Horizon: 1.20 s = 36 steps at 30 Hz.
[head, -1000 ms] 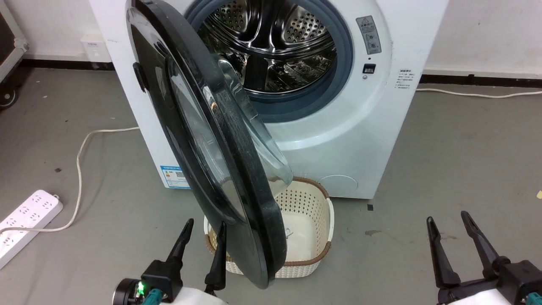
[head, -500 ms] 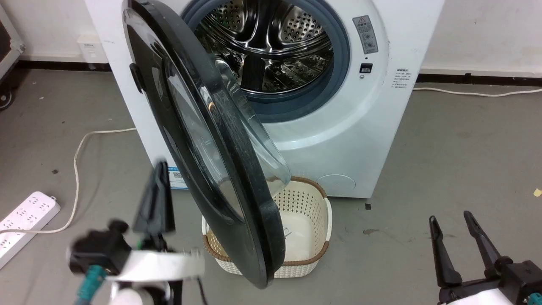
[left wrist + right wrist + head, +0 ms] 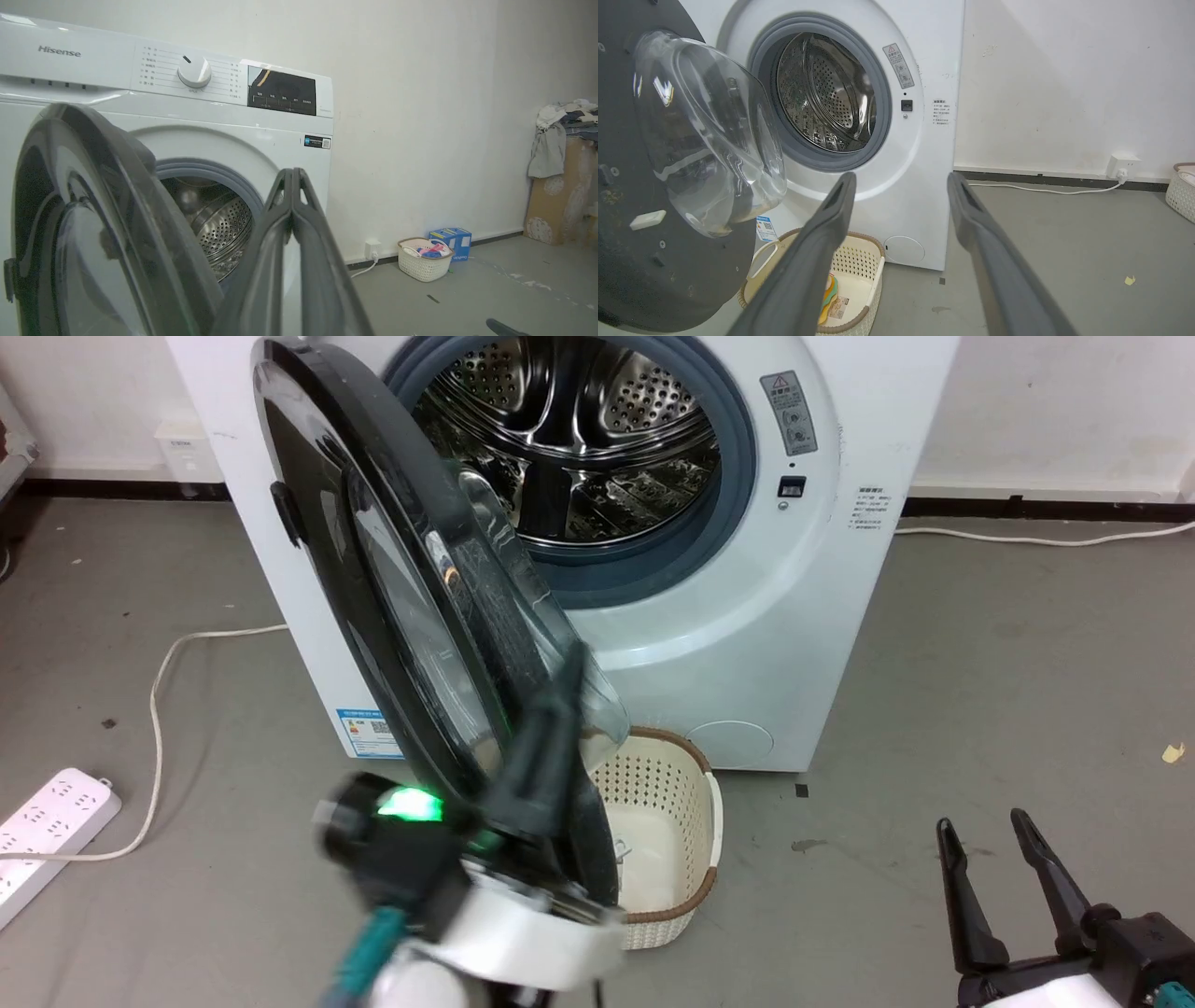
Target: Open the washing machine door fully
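My left gripper (image 3: 565,681) is pinched shut, fingers pressed tip to tip with nothing between them. In the head view it is blurred in front of the lower rim of the washing machine door (image 3: 327,569), and I cannot tell whether it touches that rim or hangs just beside it.

The door stands roughly half open, nearly edge-on to my head and hinged on my left side of the washing machine (image 3: 794,616); its glass bowl (image 3: 705,130) bulges toward the steel drum (image 3: 579,457). My wrist view puts my fingers on the drum side of the door's edge, so I judge the step in hand is a push, not a grasp.

To do it well, I'd use the closed pair as one blunt bar and lay its side against the black inner frame (not the clear bowl, which is curved and likely to let me slide off). I'd press near the free edge, far from the hinge, for leverage; the push should sweep leftward along the door's own arc rather than in a straight line. I'd also keep my wrist above the cream basket (image 3: 672,803) on the floor beneath the door.

My right gripper (image 3: 980,826) is spread wide and empty, well apart at the lower right; I'd leave it there.
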Tool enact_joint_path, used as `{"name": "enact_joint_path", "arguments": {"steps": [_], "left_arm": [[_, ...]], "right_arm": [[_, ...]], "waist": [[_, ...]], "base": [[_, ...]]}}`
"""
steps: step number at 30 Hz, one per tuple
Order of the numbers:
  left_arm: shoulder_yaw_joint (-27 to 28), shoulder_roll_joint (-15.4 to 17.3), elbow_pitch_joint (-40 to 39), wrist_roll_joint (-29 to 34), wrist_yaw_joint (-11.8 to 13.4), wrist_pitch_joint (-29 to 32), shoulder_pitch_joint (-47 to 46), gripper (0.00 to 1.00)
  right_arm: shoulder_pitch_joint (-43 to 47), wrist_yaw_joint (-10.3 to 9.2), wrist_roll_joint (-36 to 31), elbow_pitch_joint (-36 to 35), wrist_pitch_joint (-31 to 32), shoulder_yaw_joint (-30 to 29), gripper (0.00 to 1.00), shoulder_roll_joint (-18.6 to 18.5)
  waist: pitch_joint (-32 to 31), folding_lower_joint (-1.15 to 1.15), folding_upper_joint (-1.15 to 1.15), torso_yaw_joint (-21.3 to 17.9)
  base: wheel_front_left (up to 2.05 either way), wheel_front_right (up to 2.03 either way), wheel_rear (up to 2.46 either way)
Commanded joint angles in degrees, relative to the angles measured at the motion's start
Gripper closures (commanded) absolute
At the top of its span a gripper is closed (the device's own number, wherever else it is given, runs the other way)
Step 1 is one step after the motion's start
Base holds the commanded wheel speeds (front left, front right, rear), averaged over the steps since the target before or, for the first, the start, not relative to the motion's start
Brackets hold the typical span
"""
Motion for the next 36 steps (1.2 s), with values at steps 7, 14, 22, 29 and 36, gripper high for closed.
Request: {"name": "enact_joint_path", "arguments": {"steps": [7, 14, 22, 29, 36], "left_arm": [[-7.37, 0.12, 7.45, -3.59, -0.19, 5.51, 2.37, 1.00], [-9.27, 0.20, 17.00, -8.03, -0.16, 7.27, 3.50, 1.00], [-7.96, 0.65, 22.79, -8.65, 0.04, 5.26, 2.25, 1.00], [-8.01, 1.07, 23.70, -9.21, 0.24, 4.75, 3.10, 1.00], [-6.61, 2.86, 22.34, -10.03, 1.58, 5.26, 5.15, 1.00]], "right_arm": [[-0.67, 0.05, 1.26, 1.02, -0.26, 0.32, 0.00, 0.28], [-0.74, 0.05, 1.86, 1.79, -0.26, 0.66, 0.00, 0.28], [-0.16, 0.05, 2.36, 2.41, -0.26, 0.71, 0.00, 0.28], [0.25, 0.05, 2.93, 3.04, -0.26, 1.06, 0.00, 0.28], [0.20, 0.05, 3.43, 4.09, -0.26, 1.53, 0.00, 0.28]], "waist": [[-0.10, 0.00, 0.00, -0.26], [-0.03, 0.00, 0.00, 0.27], [-0.08, 0.00, 0.00, 3.95], [-0.69, 0.00, 0.00, 10.92], [-1.36, 0.00, 0.00, 18.06]], "base": [[0.00, 0.00, 0.00], [0.00, 0.00, 0.00], [0.00, 0.00, 0.00], [0.00, 0.00, 0.00], [0.00, 0.00, 0.00]]}}
